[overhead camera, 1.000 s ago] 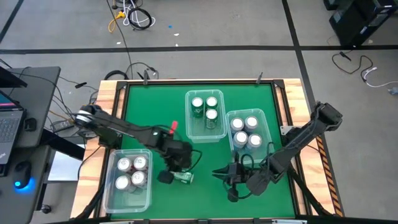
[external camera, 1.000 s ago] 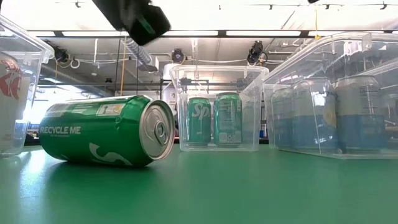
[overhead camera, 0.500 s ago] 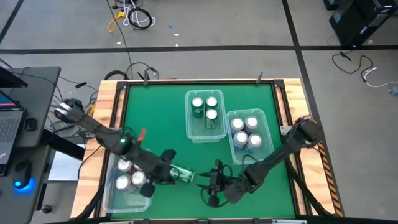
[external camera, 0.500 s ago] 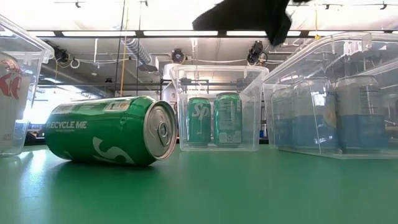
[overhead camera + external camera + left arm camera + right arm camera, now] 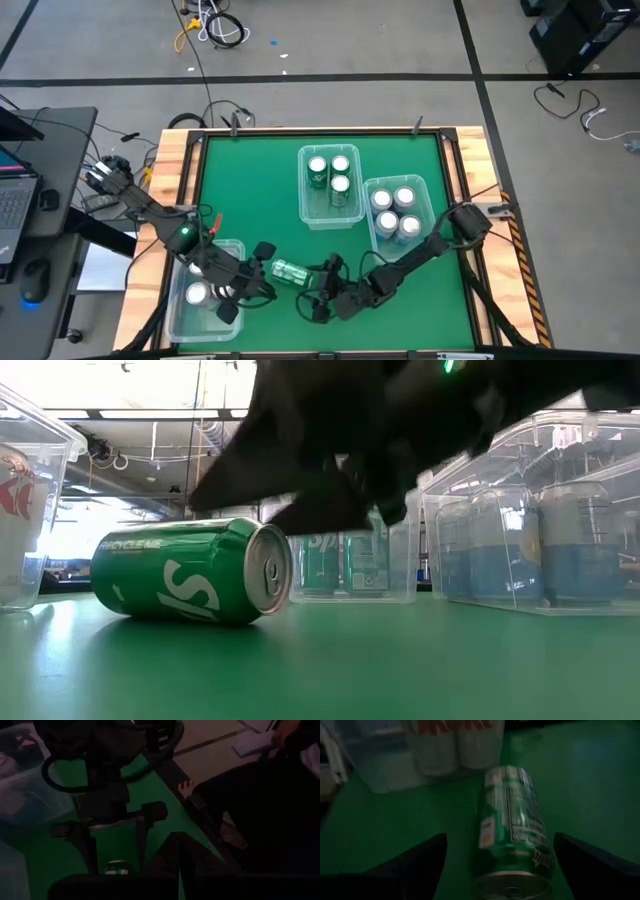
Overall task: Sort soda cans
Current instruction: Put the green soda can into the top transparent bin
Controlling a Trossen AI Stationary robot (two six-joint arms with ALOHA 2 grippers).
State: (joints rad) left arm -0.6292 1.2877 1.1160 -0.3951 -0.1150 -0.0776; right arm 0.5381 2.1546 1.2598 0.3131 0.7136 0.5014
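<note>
- Nearest the front edge of the table (image 5: 220,190), the right gripper (image 5: 322,298) sits low with its jaws spread wide, mouth facing the fallen green can (image 5: 290,271) at about its 11 o'clock.
- That can lies on its side on the green surface, free of both grippers, silver top toward the right.
- At the can's 9 o'clock, just beside it, the left gripper (image 5: 250,283) hangs at the edge of the bin of silver-white cans (image 5: 186,312), jaws pressed together and holding nothing.
- Risk: a lying can rolls. If the right jaws nudge it before closing, it may roll away or bump the left gripper.
- Risk: the two arms are close; a further advance could make them collide.
- Farther back, at 12 o'clock, the green-can bin (image 5: 305,214) holds three cans; at 2 o'clock, the blue-can bin (image 5: 430,210) holds four.
</note>
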